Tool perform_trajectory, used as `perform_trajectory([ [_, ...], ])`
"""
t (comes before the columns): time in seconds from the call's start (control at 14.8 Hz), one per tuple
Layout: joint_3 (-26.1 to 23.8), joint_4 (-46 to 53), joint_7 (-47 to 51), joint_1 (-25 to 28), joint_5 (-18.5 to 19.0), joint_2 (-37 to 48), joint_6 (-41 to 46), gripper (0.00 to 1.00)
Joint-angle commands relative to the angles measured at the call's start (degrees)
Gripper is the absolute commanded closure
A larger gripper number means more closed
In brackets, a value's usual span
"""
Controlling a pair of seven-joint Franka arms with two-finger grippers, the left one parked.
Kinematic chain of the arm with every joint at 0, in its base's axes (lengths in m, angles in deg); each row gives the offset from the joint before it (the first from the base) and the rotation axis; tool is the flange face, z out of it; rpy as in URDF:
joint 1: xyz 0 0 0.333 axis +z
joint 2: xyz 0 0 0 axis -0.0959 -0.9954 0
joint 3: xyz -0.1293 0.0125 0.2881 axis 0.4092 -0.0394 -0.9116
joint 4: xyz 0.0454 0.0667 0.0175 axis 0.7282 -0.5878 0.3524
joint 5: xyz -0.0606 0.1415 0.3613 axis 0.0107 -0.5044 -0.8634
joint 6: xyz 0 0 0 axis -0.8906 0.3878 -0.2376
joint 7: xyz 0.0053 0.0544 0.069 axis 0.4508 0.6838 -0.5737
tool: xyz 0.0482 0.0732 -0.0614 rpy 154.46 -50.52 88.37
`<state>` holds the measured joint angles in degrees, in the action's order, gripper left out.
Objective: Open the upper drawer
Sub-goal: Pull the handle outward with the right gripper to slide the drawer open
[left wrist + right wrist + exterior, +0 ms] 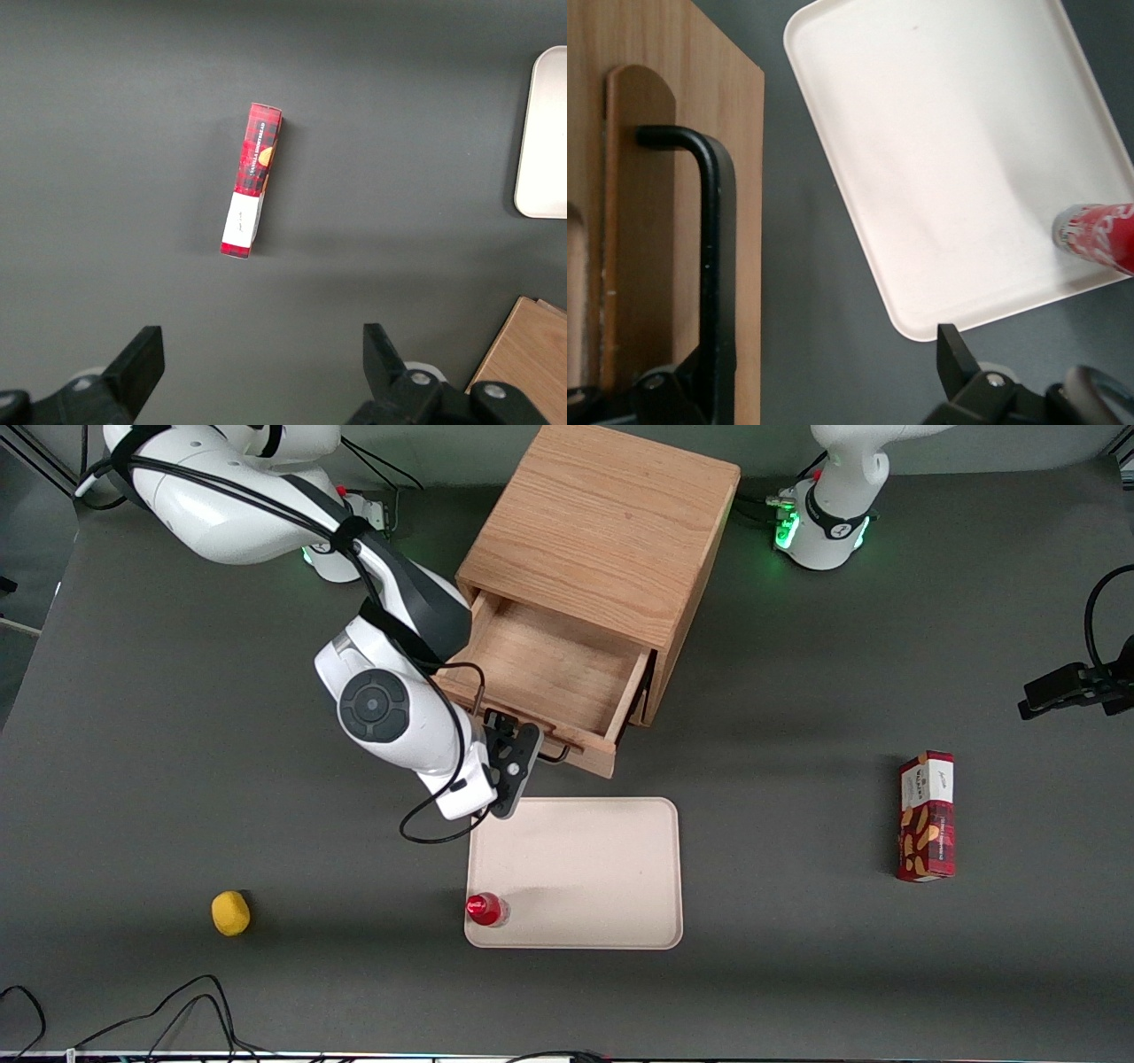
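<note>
The upper drawer (549, 669) of the oak cabinet (602, 522) stands pulled out toward the front camera, and its shallow wooden box is empty. Its black wire handle (556, 753) is on the drawer front. My right gripper (518, 762) is at that handle, well above the table. In the right wrist view the handle (713, 230) runs along the drawer front (749, 177) close against one finger. The other finger (952, 350) stands far off over the table. The gripper (819, 367) is open and grips nothing. The lower drawer is hidden under the upper one.
A cream tray (576, 872) lies just nearer the front camera than the drawer, with a red bottle (485, 909) at its corner; both show in the right wrist view (948, 150), (1099, 237). A yellow lemon (230, 913) and a red box (927, 816) lie on the table.
</note>
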<state>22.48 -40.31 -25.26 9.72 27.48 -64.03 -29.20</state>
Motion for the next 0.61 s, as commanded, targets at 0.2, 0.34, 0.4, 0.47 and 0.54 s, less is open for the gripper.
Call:
perform_trajectory([
  [0.2, 1.0, 4.5, -1.3, 0.4, 0.9, -3.0, -1.5, 0.0],
  [0.34, 1.0, 4.9, -2.7, -0.3, 0.9, -3.1, -1.5, 0.0],
  [0.4, 1.0, 5.3, -3.5, -0.5, 0.8, -3.2, -1.5, 0.0],
  [0.47, 1.0, 5.4, -3.8, -1.0, 0.8, -3.4, -1.5, 0.0],
  [0.54, 1.0, 5.5, -4.0, -1.2, 0.8, -3.4, -1.5, 0.0],
])
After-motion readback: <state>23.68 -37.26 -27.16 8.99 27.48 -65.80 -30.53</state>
